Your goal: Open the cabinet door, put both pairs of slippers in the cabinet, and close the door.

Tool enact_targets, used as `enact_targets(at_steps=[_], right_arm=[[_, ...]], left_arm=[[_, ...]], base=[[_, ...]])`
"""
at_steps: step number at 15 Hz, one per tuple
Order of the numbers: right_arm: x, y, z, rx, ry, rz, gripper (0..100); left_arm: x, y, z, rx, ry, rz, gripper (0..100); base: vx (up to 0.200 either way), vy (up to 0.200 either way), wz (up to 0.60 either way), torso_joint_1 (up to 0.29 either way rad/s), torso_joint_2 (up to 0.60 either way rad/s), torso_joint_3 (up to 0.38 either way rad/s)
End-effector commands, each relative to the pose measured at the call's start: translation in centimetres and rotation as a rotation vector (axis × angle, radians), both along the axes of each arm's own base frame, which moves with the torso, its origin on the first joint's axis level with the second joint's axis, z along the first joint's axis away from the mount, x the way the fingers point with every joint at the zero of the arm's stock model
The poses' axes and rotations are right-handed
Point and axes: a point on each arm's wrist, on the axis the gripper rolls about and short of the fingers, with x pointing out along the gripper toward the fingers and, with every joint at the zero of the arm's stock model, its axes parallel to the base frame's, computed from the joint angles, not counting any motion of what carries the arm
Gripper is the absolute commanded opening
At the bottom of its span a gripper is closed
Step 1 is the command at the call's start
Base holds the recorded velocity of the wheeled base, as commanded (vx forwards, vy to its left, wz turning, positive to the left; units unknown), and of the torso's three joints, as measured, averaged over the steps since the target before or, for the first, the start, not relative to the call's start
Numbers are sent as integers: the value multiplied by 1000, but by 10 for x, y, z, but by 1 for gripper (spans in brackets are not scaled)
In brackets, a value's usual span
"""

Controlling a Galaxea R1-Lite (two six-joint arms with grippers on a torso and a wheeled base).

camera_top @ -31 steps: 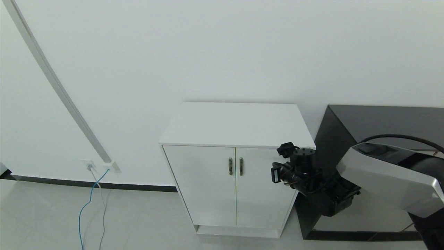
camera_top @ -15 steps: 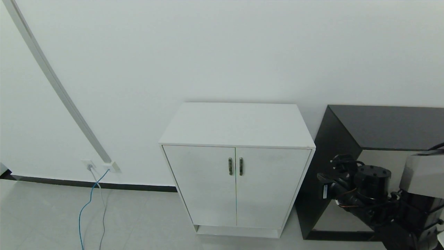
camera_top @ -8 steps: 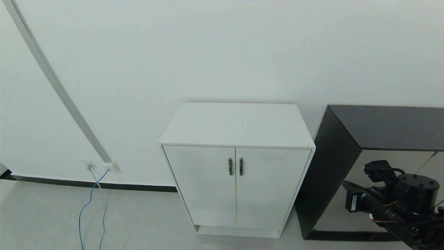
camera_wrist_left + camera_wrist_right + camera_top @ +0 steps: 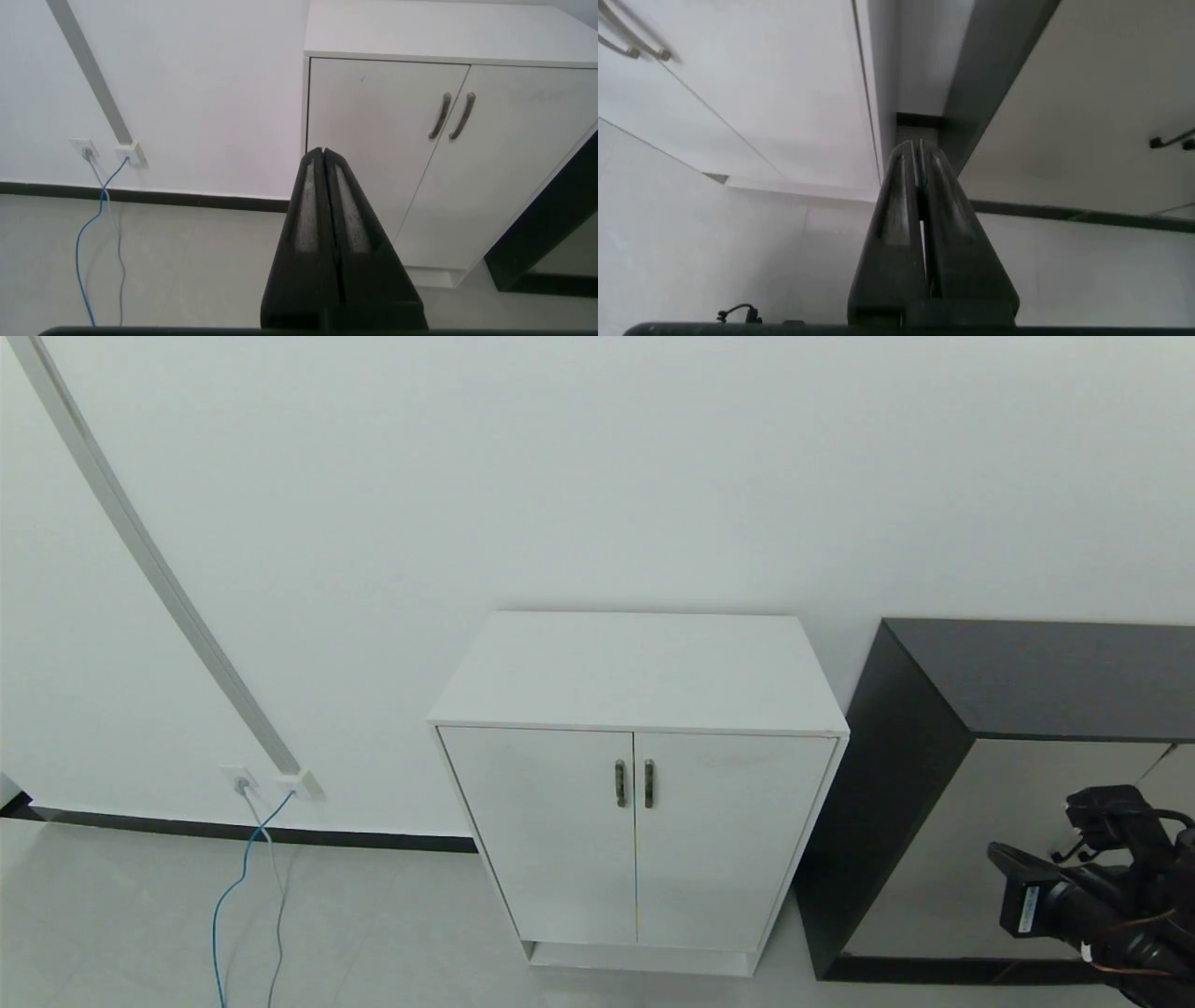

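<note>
My left claw is pressed together with nothing between its fingers, and it hangs in the air, aimed at the left edge of the white cabinet. My right claw is likewise closed and empty. It points at the narrow gap where the cabinet's side meets the dark edge of the black unit next to it. My right arm sits low in front of that unit's grey front, well to the right of the cabinet and touching nothing. The cabinet stands on the pale tiled floor with its back against the white wall. Its left door and right door are both shut, flush along the middle seam. The two slim upright handles, left handle and right handle, sit just beside each other on either side of that seam, near the top of the doors. The cabinet's flat top is white. The black unit stands just beside the cabinet on the right, also against the wall. Farther left, well apart from the cabinet, a white cable duct slants down the wall to a socket just above the dark skirting. From there a blue cable and a grey cable trail onto the floor.
</note>
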Motion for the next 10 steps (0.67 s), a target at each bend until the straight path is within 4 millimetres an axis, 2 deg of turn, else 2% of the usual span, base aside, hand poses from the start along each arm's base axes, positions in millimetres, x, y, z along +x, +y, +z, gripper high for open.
enact_targets(at_steps=[1,10], right_arm=[[-5,-3,9,5,-36,-10,0],[-48,-9,24,-3,54,-8,0]], left_arm=[[0,0,0,0,0,0,0],[0,0,0,-2,-1,0,0]], base=[[0,0,0,0,0,0],[0,0,0,0,0,0]])
